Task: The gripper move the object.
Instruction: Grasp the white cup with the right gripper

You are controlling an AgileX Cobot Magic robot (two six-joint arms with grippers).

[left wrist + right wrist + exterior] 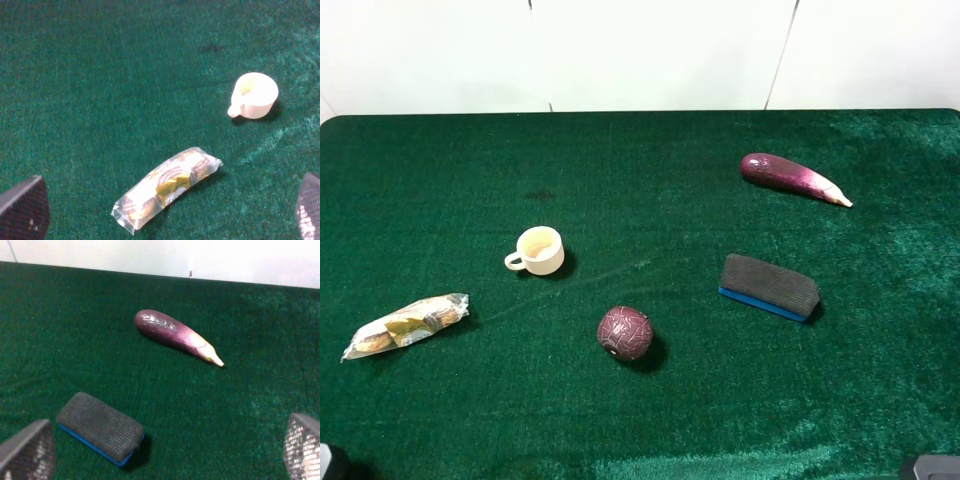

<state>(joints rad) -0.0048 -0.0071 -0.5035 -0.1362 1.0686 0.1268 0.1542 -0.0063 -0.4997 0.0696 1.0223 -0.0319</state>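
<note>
Largest on the cloth: a block eraser (769, 286), coarse dark-grey felt over a thin blue base, corners rounded, right of centre. Behind it and well apart, an eggplant (790, 177), glossy purple skin, faintly wrinkled, tapering to a pale cream tip pointed right. At far left, a snack packet (406, 325), clear crinkled film with flat sealed ends, brown and yellow contents inside, lying aslant. Near the middle front, a ball (625, 333), maroon, round, covered in a raised web-like pattern. Smallest, the cup (539, 250): smooth cream-yellow plastic, low and round, upright with mouth up, stubby handle toward the left. Left of centre, behind and left of the ball, apart from everything, resting on the cloth and in no grip.

Left gripper (165, 217): only two dark textured fingertips (22, 210) in the wrist view, spread wide, holding nothing, packet and cup out ahead. Right gripper (165, 450): grey mesh-faced pads (27, 452) likewise far apart, clasping nothing, eraser near one pad, eggplant beyond.

Underneath, a table (420, 150) in deep green plush, short nap, brushed streaks and lighter patches, one small dark spot (540, 194) behind the cup. Past the far edge, a plain white wall (660, 50) with thin vertical seams.
</note>
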